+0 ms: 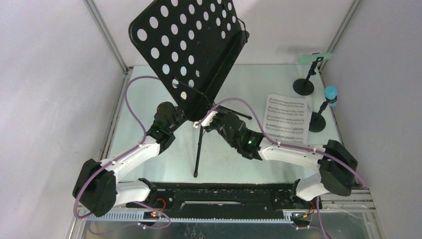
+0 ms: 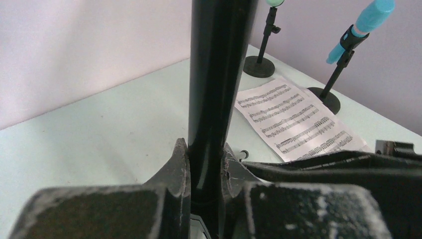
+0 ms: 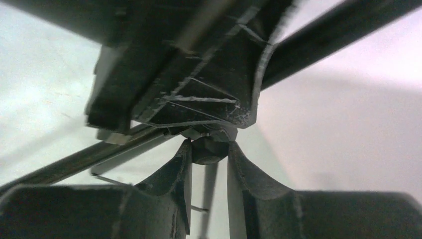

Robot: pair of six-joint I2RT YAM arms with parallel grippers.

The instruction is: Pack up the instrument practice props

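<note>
The music rack (image 1: 189, 50) stands at the middle of the worktop (image 1: 239, 169), its perforated desk (image 1: 164, 30) tilted and spreading toward the back wall, and from above it covers the fingers of the left hand (image 2: 205, 164). The left wrist view shows that hand pinching the rack's upright pole (image 2: 219, 74), a finger pressed against each side. The right hand (image 3: 209, 144) comes in from the other side and pinches a small dark knob (image 3: 210, 153) under the rack's bracket, with thin rods crossing close around it. One tripod leg (image 1: 198, 154) runs toward the near edge between the two arms. To the right, a sheet-music page (image 1: 286, 118) lies flat on the worktop, its near corner just beside the right forearm. Beyond it, near the right wall, the mint-green microphone (image 1: 313, 58) sits in a black round-based holder (image 1: 303, 85), and the blue microphone (image 1: 331, 95) sits in a second holder (image 1: 317, 123) just beside the page.
</note>
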